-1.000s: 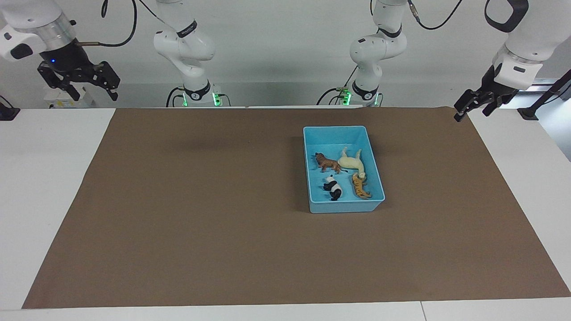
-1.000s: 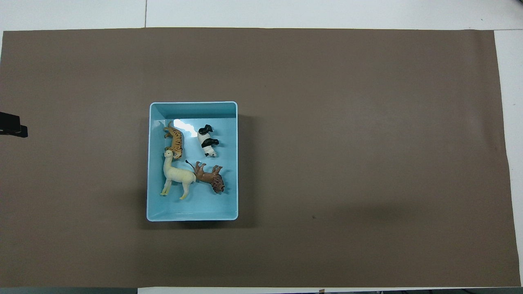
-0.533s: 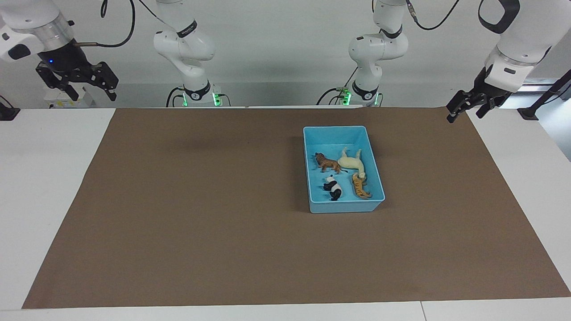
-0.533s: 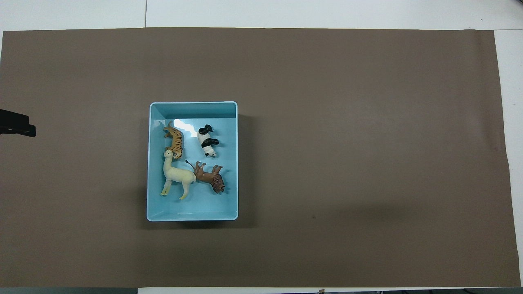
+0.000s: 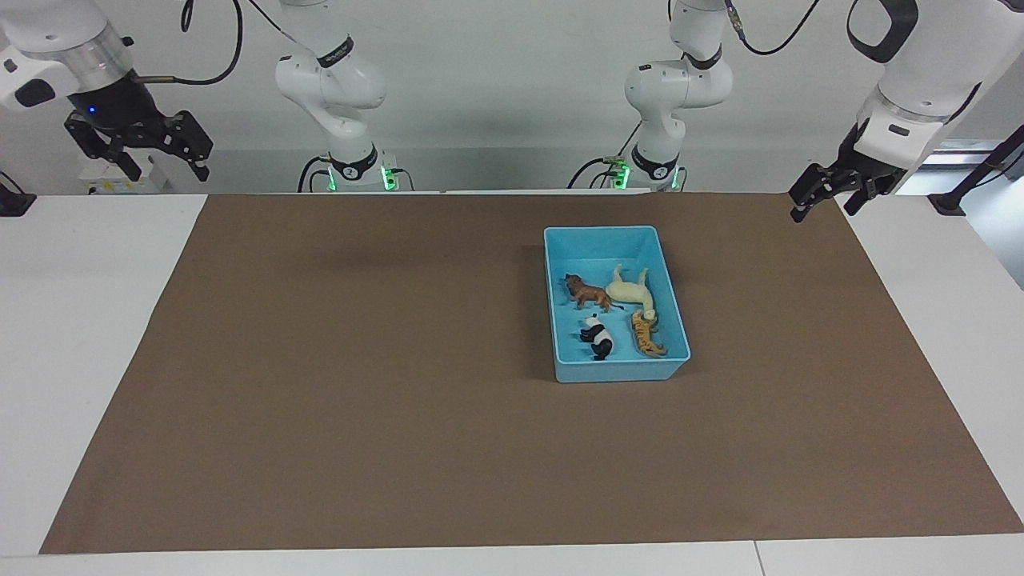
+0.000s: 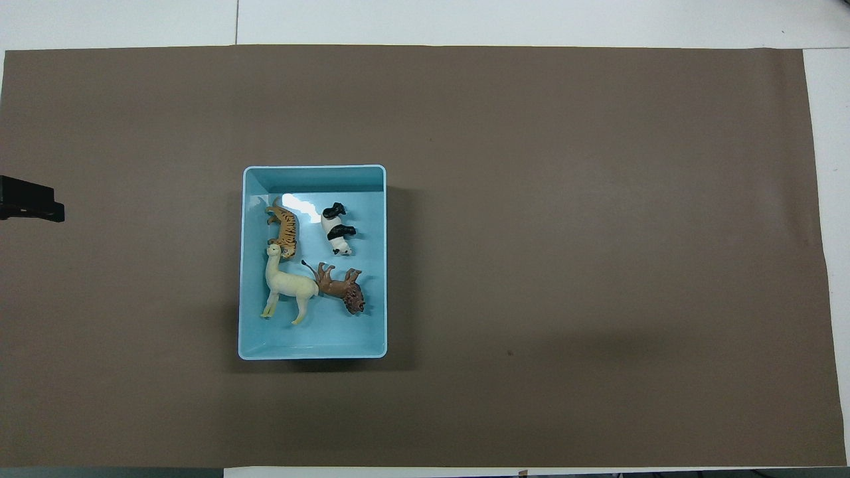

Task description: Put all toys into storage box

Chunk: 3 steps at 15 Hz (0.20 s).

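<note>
The light blue storage box (image 5: 600, 230) stands on the brown mat, toward the left arm's end of the table. All four toys lie in it: brown lion (image 5: 588, 294), cream-white long-necked animal (image 5: 632, 290), orange tiger (image 5: 646, 336) and panda (image 5: 597, 338). The overhead view shows the box (image 6: 312, 168) with the tiger (image 6: 285, 229), panda (image 6: 337, 231), cream animal (image 6: 289, 285) and lion (image 6: 342, 292). My left gripper (image 5: 822, 205) is open and empty, raised over the middle of the mat's edge at its own end; its tip shows in the overhead view (image 6: 30, 206). My right gripper (image 5: 164, 166) is open and empty, raised at its own end.
The brown mat (image 5: 360, 360) covers most of the white table (image 5: 80, 320). Both arm bases stand at the table's edge by the robots. Nothing but the box stands on the mat.
My left gripper has moved a little inward over the mat, toward the box's side. The right gripper has barely shifted. The box and toys have not moved.
</note>
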Motion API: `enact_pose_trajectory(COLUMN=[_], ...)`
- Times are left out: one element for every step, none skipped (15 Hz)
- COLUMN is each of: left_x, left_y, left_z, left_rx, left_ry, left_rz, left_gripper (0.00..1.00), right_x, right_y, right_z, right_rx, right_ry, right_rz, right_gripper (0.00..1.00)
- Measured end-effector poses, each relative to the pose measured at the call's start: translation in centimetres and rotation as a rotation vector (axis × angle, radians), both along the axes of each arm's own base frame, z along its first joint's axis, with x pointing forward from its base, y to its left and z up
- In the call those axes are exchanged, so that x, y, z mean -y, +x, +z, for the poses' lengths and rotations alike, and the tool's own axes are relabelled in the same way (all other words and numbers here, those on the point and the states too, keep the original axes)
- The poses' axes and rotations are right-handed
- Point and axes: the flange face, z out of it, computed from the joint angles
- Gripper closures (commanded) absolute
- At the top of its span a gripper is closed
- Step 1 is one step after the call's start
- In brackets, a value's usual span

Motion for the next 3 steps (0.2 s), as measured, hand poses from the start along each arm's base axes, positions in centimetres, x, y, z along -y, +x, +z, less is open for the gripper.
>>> enact_pose_trajectory(left_x=[0.06,0.12,0.19], left_y=[0.00,0.00,0.00], left_z=[0.00,0.00,-0.03], left_rx=[0.000,0.000,-0.001], left_ry=[0.000,0.000,0.000], left_rz=[-0.001,-0.002,-0.003], left_gripper=[0.00,0.00,0.00], right_x=[-0.01,-0.01,-0.02], right_y=[0.00,0.00,0.00], right_z=[0.00,0.00,0.00], right_rx=[0.000,0.000,0.000], right_ry=[0.000,0.000,0.000], right_rz=[0.000,0.000,0.000], right_gripper=[0.00,0.00,0.00])
